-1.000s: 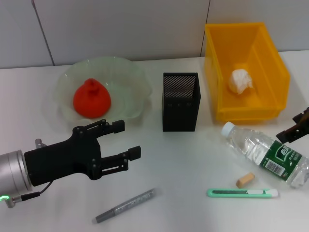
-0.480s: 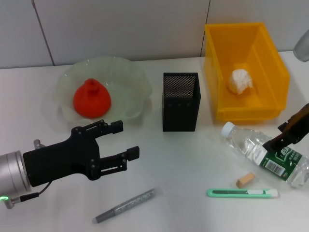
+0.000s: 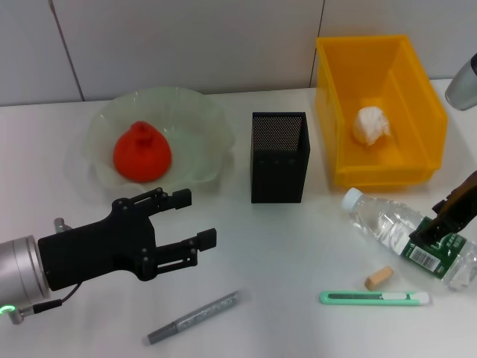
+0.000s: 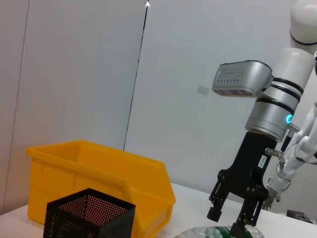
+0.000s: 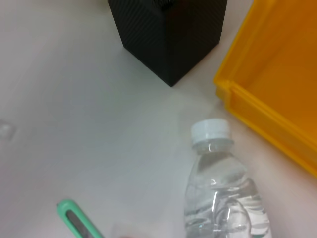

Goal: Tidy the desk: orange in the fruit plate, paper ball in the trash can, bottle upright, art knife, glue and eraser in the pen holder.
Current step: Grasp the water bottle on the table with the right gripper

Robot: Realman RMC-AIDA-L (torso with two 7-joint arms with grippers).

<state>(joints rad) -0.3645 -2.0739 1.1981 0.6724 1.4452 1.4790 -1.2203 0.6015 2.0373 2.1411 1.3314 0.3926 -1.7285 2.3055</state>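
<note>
My right claw [image 3: 432,233], fingers apart, over lying bottle [image 3: 406,233]; eraser [image 3: 378,278], knife [image 3: 375,297] beside; left claw [image 3: 192,218] spread, idle.

Left gripper [image 3: 195,218] is chunky matte black with visible screws, bolted to a silver cylinder wrist showing a small green light and a thin cable. Right gripper [image 4: 229,222] is black too, under a silver-white arm with black rings, a blue glowing ring and white cables.

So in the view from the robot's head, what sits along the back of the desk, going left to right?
Fruit plate holding the orange → black mesh pen holder → yellow trash can with the paper ball inside.
</note>
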